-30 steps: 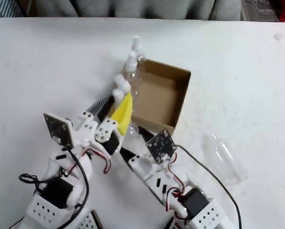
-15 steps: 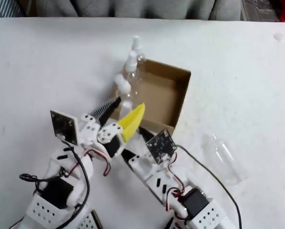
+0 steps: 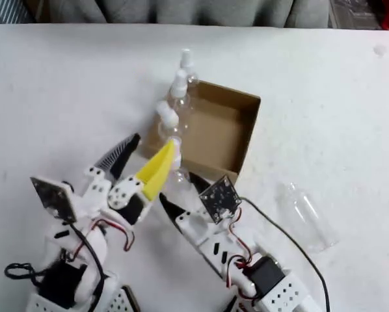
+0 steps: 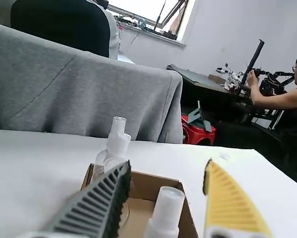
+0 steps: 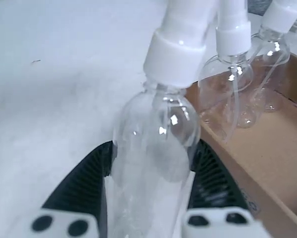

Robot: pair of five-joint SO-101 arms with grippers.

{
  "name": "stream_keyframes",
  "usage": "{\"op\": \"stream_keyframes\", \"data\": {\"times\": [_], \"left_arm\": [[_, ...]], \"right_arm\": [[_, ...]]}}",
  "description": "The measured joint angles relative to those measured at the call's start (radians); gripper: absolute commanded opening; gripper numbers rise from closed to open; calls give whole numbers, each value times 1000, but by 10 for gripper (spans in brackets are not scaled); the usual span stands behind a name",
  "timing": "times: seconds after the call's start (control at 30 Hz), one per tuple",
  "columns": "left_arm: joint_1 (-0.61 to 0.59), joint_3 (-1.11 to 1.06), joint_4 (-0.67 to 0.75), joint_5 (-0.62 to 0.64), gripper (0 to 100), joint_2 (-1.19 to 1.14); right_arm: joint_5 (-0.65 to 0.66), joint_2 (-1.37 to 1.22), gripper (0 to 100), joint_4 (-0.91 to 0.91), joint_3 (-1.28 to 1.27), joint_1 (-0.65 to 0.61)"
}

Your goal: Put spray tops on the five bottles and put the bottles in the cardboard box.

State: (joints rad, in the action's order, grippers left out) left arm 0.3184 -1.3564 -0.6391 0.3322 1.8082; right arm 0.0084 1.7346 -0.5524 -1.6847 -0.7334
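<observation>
Change: left gripper [image 3: 154,142] has drawn back toward the near left of the table [image 3: 64,78] since a second ago, off the held bottle [image 5: 153,139]; right gripper [image 5: 153,153], box [image 3: 250,140] and the other bottles lie as before.
Left gripper: spread wide, black ribbed jaw and yellow jaw well apart, nothing between them, tips aimed at the box's near left corner.
Right gripper: black jaws pressed on either side of the held bottle's clear body.
Held bottle: upright, white spray top on, just outside the box's near left corner. Its base is cut off in the right wrist view, so whether it rests on the table cannot be told; the spray head runs off the frame.
Row of bottles [image 3: 179,81]: three with white tops, lined along the box's left wall. Their clear bodies barely show from above; the right wrist view shows their bases inside the box.
Loose bottle [image 3: 305,218]: lying on its side on the table, well apart to the right of the box, faint against the white surface; no white top shows on it.
</observation>
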Motion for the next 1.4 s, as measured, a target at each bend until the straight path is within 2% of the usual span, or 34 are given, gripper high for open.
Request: {"op": "stream_keyframes", "data": {"times": [0.1, 0.17, 0.27, 0.33, 0.53, 0.83, 1.13, 1.23, 1.4], "left_arm": [[0, 5, -63, 0, 201, 12], [2, 8, -81, 0, 131, 12], [0, 8, -83, 0, 11, 12], [0, 8, -83, 0, 48, 12], [23, 8, -86, 0, 22, 12], [256, -91, -153, -190, 20, 12], [433, -235, -153, -272, 20, 12], [457, -292, -153, -296, 20, 12], [459, -318, -153, -299, 20, 12]], "right_arm": [[0, 0, 16, 0, 0, 28], [-3, 0, 16, 0, 14, 78], [-81, 0, 16, 0, 25, 184], [-133, 0, 16, 0, 28, 247], [-169, 0, 16, 48, 29, 281], [-342, 0, 21, 127, 29, 282], [-471, 3, 17, 193, 29, 282], [-529, 5, 16, 199, 29, 282], [-548, 5, 16, 199, 29, 282]]}}
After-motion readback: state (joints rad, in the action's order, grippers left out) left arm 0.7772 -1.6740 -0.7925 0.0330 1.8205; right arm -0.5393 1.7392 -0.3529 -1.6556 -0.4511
